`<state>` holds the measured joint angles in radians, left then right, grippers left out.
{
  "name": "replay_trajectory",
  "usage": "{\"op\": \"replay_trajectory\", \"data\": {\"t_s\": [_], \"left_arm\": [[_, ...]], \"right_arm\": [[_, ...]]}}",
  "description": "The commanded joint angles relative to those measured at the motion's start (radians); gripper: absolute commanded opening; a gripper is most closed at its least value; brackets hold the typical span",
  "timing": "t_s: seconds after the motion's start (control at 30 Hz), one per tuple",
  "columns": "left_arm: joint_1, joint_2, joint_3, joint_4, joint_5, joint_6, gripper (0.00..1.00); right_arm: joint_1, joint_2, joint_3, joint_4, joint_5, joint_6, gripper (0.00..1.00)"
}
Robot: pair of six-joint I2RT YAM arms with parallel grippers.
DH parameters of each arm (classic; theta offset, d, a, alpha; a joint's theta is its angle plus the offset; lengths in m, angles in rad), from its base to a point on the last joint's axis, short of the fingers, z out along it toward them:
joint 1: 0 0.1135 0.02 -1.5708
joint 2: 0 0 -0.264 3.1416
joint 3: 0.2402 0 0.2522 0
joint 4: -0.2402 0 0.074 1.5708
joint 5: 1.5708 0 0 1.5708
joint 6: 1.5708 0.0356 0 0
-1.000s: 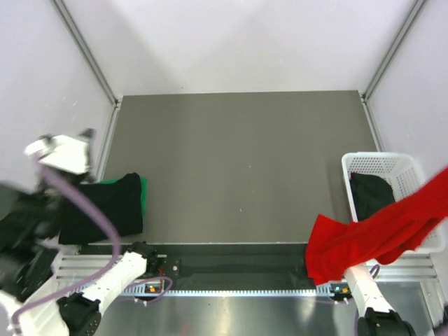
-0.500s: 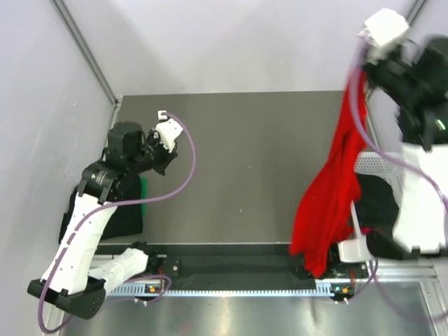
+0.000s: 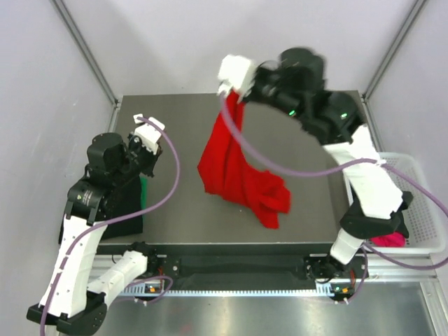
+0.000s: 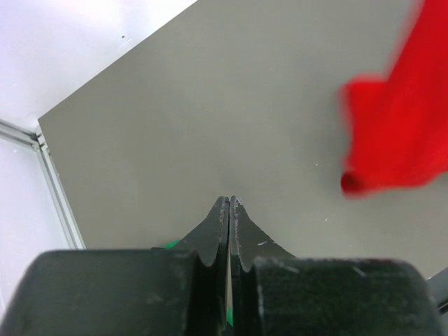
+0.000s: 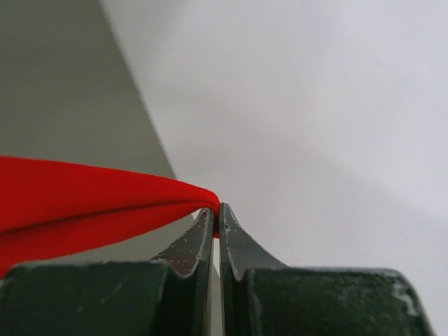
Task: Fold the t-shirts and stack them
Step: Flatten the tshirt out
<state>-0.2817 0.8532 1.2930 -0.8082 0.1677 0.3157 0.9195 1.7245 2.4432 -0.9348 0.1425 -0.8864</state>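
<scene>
My right gripper [image 3: 227,92] is raised over the back middle of the table and shut on an edge of the red t-shirt [image 3: 231,157]. The shirt hangs down from it, and its lower part bunches on the table surface [image 3: 280,140]. The right wrist view shows the red cloth [image 5: 84,196] pinched at the tips of that gripper [image 5: 217,208]. My left gripper [image 3: 148,131] hovers at the left, shut and empty, apart from the shirt. In the left wrist view its tips [image 4: 229,200] meet, with the red shirt [image 4: 399,133] blurred at the right. A black t-shirt [image 3: 124,210] lies on a green one [image 3: 143,187] under the left arm.
A white mesh basket [image 3: 427,203] stands at the right edge with a magenta-pink shirt [image 3: 388,240] in it, partly hidden by the right arm. Metal frame posts and white walls close in the table at the back and sides.
The right arm swung from the basket side to the back middle, carrying the red shirt, whose lower part now rests on the table. The left arm came in over the left edge.
</scene>
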Motion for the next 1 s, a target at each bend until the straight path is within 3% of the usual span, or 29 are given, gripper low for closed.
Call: {"op": "replay_trajectory", "data": {"t_s": [0.0, 0.1, 0.2, 0.23, 0.27, 0.43, 0.6, 0.8, 0.9, 0.97], "left_arm": [[0.01, -0.005, 0.029, 0.047, 0.021, -0.03, 0.0], [0.01, 0.004, 0.029, 0.052, 0.05, -0.041, 0.0], [0.016, 0.023, 0.025, 0.038, 0.171, -0.036, 0.03], [0.018, 0.035, 0.02, 0.031, 0.241, -0.038, 0.07], [0.016, 0.041, 0.016, 0.03, 0.277, -0.046, 0.24], [0.003, 0.144, -0.058, 0.044, 0.443, -0.082, 0.47], [-0.157, 0.309, -0.057, 0.06, 0.308, -0.037, 0.48], [-0.384, 0.542, 0.077, 0.04, 0.156, 0.031, 0.52], [-0.5, 0.647, 0.117, 0.029, 0.115, 0.036, 0.59], [-0.572, 0.701, 0.112, 0.047, 0.092, 0.014, 0.73]], "right_arm": [[-0.195, -0.057, 0.017, 0.114, 0.091, 0.039, 0.0], [-0.347, -0.04, -0.044, 0.116, 0.054, 0.087, 0.0], [-0.441, -0.049, -0.186, 0.174, 0.037, 0.09, 0.0], [-0.456, -0.051, -0.276, 0.224, 0.04, 0.084, 0.0], [-0.478, -0.046, -0.306, 0.241, 0.054, 0.087, 0.0], [-0.534, 0.061, -0.339, 0.277, 0.084, 0.168, 0.0], [-0.561, 0.165, -0.322, 0.274, 0.181, 0.185, 0.0], [-0.639, 0.182, -0.369, 0.277, 0.178, 0.233, 0.0], [-0.692, 0.188, -0.411, 0.283, 0.175, 0.268, 0.0], [-0.735, 0.185, -0.435, 0.272, 0.129, 0.288, 0.0]]}}
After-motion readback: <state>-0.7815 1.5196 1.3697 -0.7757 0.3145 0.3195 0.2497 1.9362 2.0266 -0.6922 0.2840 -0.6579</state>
